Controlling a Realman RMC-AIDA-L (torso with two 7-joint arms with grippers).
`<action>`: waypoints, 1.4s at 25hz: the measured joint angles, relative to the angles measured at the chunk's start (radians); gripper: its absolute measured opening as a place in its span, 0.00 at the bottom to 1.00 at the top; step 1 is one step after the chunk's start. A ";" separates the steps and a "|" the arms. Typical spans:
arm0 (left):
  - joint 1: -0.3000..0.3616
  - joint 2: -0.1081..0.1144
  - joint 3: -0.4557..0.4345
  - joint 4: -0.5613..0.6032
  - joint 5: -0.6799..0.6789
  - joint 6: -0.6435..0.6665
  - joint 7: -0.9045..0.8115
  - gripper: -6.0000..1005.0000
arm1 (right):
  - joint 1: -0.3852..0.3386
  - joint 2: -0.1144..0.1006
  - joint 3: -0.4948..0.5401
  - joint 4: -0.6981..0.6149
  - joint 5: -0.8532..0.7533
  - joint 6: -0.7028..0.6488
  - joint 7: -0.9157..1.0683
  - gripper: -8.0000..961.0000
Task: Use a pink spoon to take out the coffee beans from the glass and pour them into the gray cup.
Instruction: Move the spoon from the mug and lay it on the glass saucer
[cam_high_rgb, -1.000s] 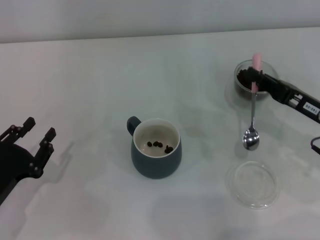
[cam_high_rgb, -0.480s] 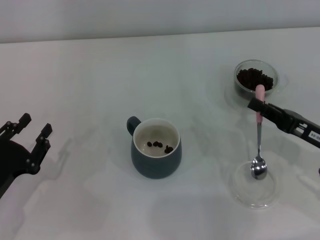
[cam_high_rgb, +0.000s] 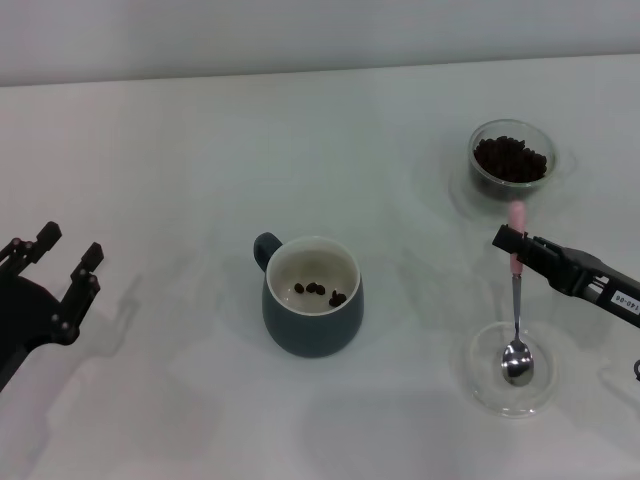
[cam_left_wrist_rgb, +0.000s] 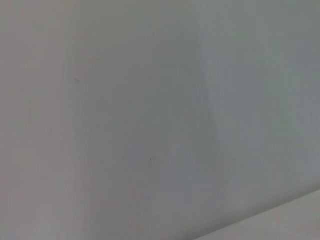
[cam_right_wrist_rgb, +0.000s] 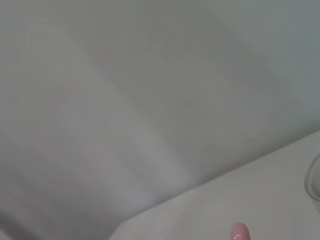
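Your right gripper (cam_high_rgb: 512, 243) is clamped on the pink spoon (cam_high_rgb: 516, 310), gripping it high on the pink handle so that only the handle tip pokes out beyond the fingers. That same pink tip (cam_right_wrist_rgb: 239, 232) is what you see at the edge of the right wrist view. The spoon hangs down from the gripper toward you, and its metal bowl sits inside the flat clear dish (cam_high_rgb: 483, 383), directly below the gripper on the table (cam_high_rgb: 200, 160). You cannot tell whether the bowl touches the dish floor. No beans are visible in the spoon bowl.

The glass (cam_high_rgb: 512, 158) stands just beyond the gripper, on the far side, with a dark heap of coffee beans (cam_high_rgb: 510, 160) inside. The gray cup (cam_high_rgb: 311, 296) stands well apart from the gripper, toward the robot's left, upright, its handle on the far-left side; a few beans (cam_high_rgb: 320, 291) lie on its cream floor.

Your left gripper (cam_high_rgb: 62, 268) sits parked at the far left edge, fingers spread wide apart and holding nothing. The left wrist view shows only a blank pale surface.
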 joint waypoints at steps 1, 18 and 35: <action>0.000 0.000 0.000 0.000 0.000 0.000 0.000 0.46 | 0.000 0.000 -0.001 0.001 0.000 -0.005 -0.002 0.16; 0.001 -0.002 -0.001 0.000 0.000 0.000 0.000 0.46 | -0.002 0.000 -0.003 0.012 -0.002 -0.058 -0.009 0.17; 0.000 0.000 -0.001 0.002 0.000 0.000 0.000 0.46 | -0.002 0.000 -0.001 0.027 -0.003 -0.091 -0.009 0.19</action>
